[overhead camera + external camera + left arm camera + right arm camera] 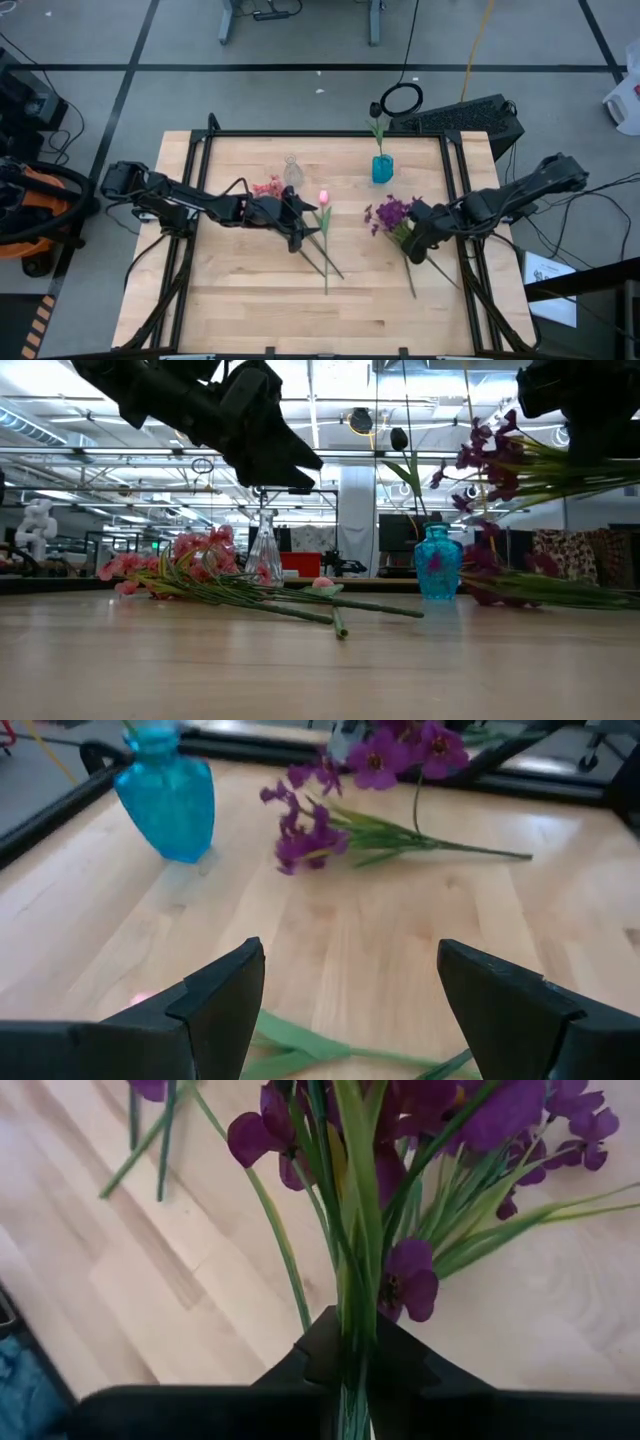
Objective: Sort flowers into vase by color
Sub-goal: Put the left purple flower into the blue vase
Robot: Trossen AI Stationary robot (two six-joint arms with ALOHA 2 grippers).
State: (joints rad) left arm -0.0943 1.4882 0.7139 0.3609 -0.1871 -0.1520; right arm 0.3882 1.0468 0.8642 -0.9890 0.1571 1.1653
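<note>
The right gripper (417, 240) is clamped on the green stem of a purple flower spray (500, 455), holding it lifted clear of the wooden surface (250, 310), blossoms pointing toward the middle of the table. In the right wrist view the stem runs straight up from between the closed fingers (400, 1365), with purple blooms fanning out just beyond them. A second purple spray (330, 830) lies flat on the surface below and beside the lifted one, near the blue vase (382, 168), which stands toward the far edge and already carries a single green stem.

The left gripper (305, 238) hovers over the middle of the surface with its fingers (215, 1005) spread wide and nothing between them. A pink tulip (324, 199) lies just beside it, its stem stretching toward the near edge, part of it passing directly beneath the open gripper in the left wrist view. Pink blossom sprays (165, 565) lie in a loose bundle on the surface, close to the left arm, next to a clear glass vase (264, 550) that stands upright behind them.
</note>
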